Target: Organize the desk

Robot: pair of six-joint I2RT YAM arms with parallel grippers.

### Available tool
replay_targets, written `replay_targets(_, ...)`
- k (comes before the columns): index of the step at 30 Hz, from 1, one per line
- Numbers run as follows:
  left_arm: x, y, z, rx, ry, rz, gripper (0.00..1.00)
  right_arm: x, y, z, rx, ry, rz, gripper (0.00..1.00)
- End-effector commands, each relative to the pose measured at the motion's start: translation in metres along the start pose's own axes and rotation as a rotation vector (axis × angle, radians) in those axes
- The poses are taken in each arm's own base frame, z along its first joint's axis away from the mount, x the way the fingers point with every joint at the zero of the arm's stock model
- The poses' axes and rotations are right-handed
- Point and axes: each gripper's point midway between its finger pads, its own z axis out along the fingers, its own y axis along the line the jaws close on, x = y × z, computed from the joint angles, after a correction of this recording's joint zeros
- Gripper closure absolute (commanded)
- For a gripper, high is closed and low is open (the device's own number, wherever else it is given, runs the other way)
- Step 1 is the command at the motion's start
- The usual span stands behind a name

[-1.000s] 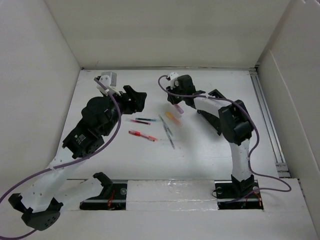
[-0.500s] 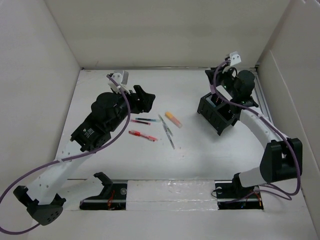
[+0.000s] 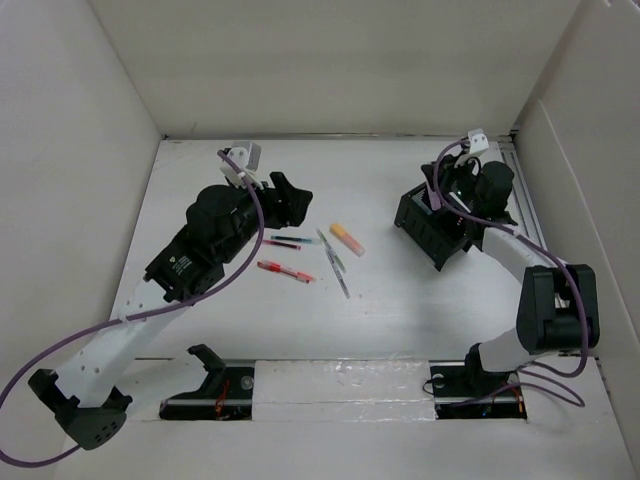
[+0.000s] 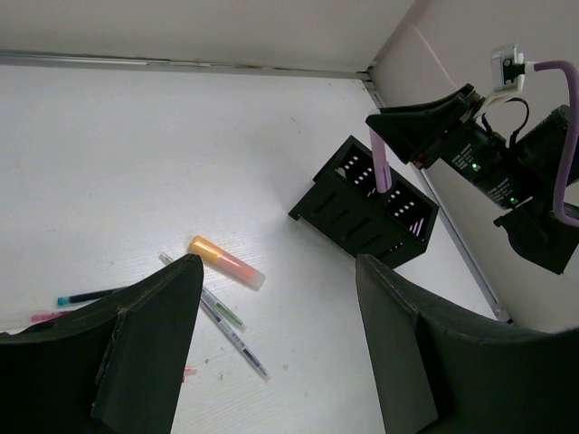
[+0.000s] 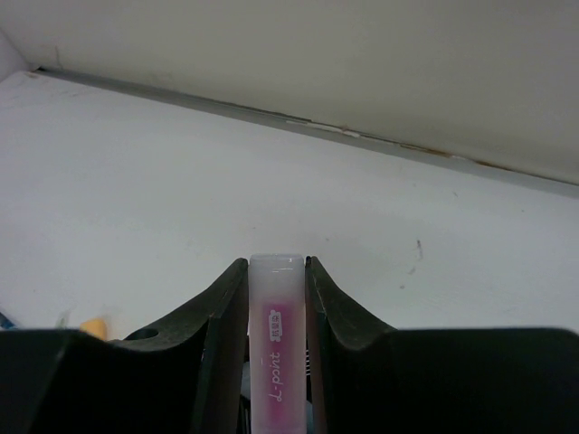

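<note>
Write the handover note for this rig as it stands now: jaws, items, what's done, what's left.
Left gripper: jaws open, empty, hovering near the loose pens.
Right gripper: shut on the pink marker, held upright over the black pen holder on the right of the desk; not released.
Loose on the desk: orange highlighter, red pen, teal-tipped pen, pink-tipped pen, two clear pens.
Done: marker brought to the holder.
Left: drop it in, then collect the six loose items.
</note>
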Motion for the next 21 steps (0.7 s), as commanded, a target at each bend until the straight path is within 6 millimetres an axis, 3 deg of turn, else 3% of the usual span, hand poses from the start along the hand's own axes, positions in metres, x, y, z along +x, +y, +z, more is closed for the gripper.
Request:
replay_targets(1, -0.016, 0.0, -0.008, 0.001, -0.071, -0.028, 0.36, -0.022, -0.009, 0.004, -0.02, -0.096, -0.043, 0.95)
replay_targets(11, -0.011, 0.004, -0.01, -0.015, -0.058, -0.053, 0.37, -0.013, -0.011, 0.023, -0.067, -0.086, -0.039, 0.92)
replay_targets(17, -0.011, 0.006, -0.01, -0.028, -0.062, -0.062, 0.37, -0.019, -0.01, 0.028, -0.082, -0.101, -0.048, 0.93)
replay_targets(19, -0.011, 0.006, -0.01, -0.028, -0.062, -0.067, 0.37, -0.022, -0.011, 0.029, -0.081, -0.1, -0.052, 0.89)
replay_targets(21, -0.012, 0.006, -0.01, -0.029, -0.064, -0.067, 0.37, -0.018, -0.009, 0.025, -0.083, -0.094, -0.052, 0.71)
